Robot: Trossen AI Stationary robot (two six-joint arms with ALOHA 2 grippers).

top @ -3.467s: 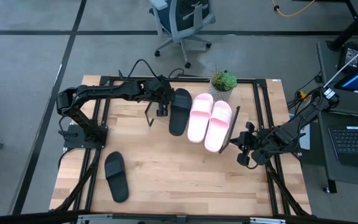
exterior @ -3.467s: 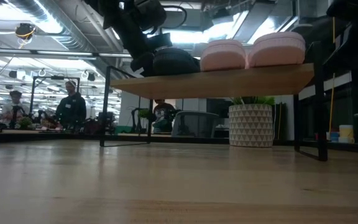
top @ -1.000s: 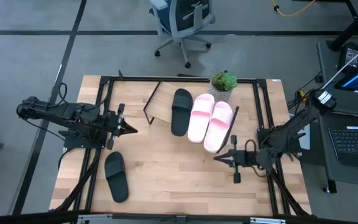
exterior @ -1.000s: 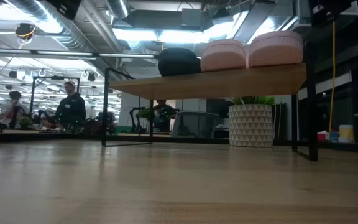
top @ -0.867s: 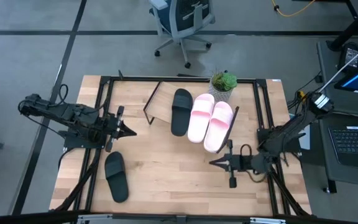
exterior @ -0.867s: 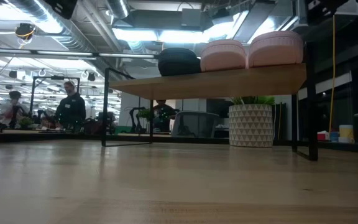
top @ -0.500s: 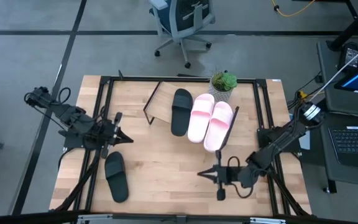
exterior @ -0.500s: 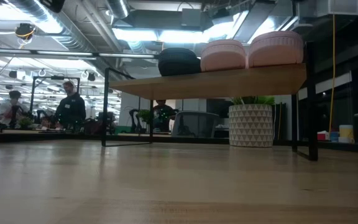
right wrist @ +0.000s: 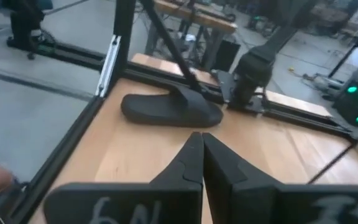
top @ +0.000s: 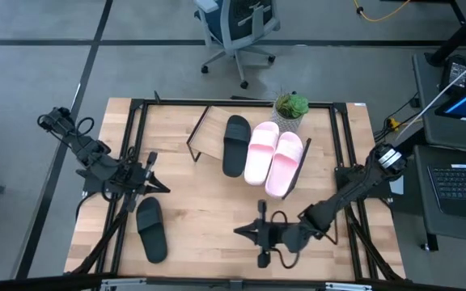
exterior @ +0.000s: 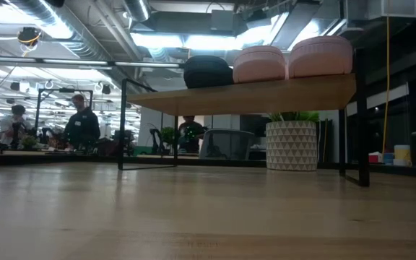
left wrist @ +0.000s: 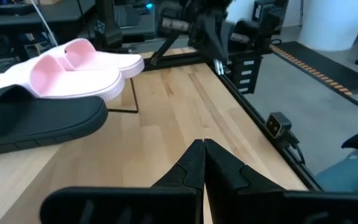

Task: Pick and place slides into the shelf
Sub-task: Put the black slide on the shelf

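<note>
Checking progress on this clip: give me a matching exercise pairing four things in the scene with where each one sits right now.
Things:
1. pink slides
2. black slide on its own
3. potted plant
4. right gripper

Places:
A. on the tabletop, near the left gripper
B. high over the table's front middle, shut
C. side by side on the shelf, next to a black slide
D. at the table's far edge, behind the shelf

Pairs: 1-C, 2-A, 3-D, 4-B
</note>
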